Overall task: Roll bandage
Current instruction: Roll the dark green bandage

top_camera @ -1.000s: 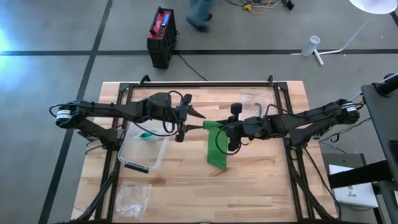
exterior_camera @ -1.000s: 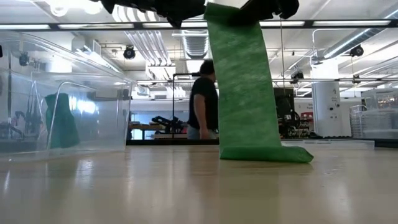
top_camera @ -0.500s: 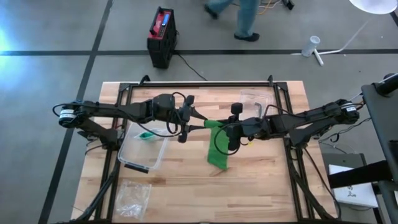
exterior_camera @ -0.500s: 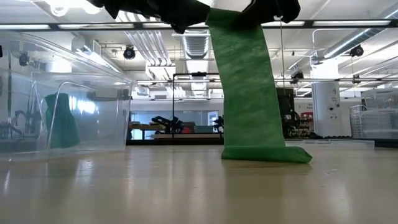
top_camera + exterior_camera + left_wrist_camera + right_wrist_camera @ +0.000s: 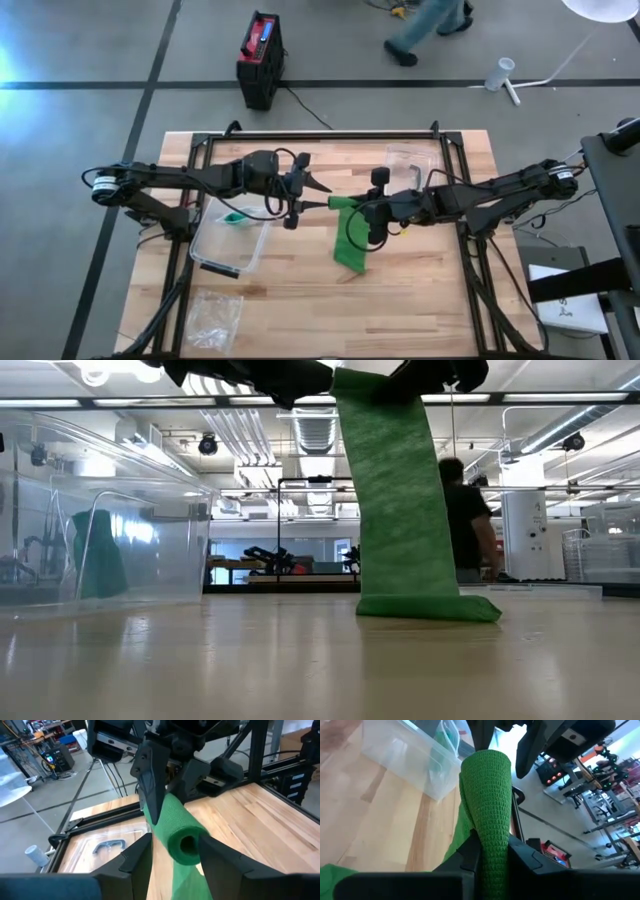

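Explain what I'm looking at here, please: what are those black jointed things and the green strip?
These are two robot arms over a wooden table. One camera looks straight down, one sits at tabletop level, and one rides on each wrist. The left gripper and right gripper meet at mid-table at a green bandage. Its upper end is rolled into a tube; the right gripper is shut on that roll, while the left gripper's fingers sit either side of its end. The loose tail hangs down to the table. Also there: a clear plastic bin with something green inside, its lid, and a crumpled plastic bag.
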You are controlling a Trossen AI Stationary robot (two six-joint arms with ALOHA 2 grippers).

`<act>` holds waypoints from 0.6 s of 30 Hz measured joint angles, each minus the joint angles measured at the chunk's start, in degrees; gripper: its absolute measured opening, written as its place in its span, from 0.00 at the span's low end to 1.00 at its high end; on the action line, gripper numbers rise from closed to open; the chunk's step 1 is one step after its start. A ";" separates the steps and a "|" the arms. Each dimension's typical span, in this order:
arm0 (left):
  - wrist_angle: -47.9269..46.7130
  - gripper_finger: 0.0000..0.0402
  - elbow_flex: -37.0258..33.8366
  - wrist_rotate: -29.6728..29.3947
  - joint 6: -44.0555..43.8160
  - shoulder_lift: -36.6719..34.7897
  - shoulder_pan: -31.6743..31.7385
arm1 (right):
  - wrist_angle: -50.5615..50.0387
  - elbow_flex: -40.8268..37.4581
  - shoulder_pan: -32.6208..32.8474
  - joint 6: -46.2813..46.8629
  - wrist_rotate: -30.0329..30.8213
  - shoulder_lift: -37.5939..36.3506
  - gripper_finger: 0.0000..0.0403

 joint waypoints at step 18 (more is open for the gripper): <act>0.19 0.30 -0.29 -3.23 0.67 0.15 -0.04 | 1.99 0.07 0.07 -1.05 -2.22 0.00 0.11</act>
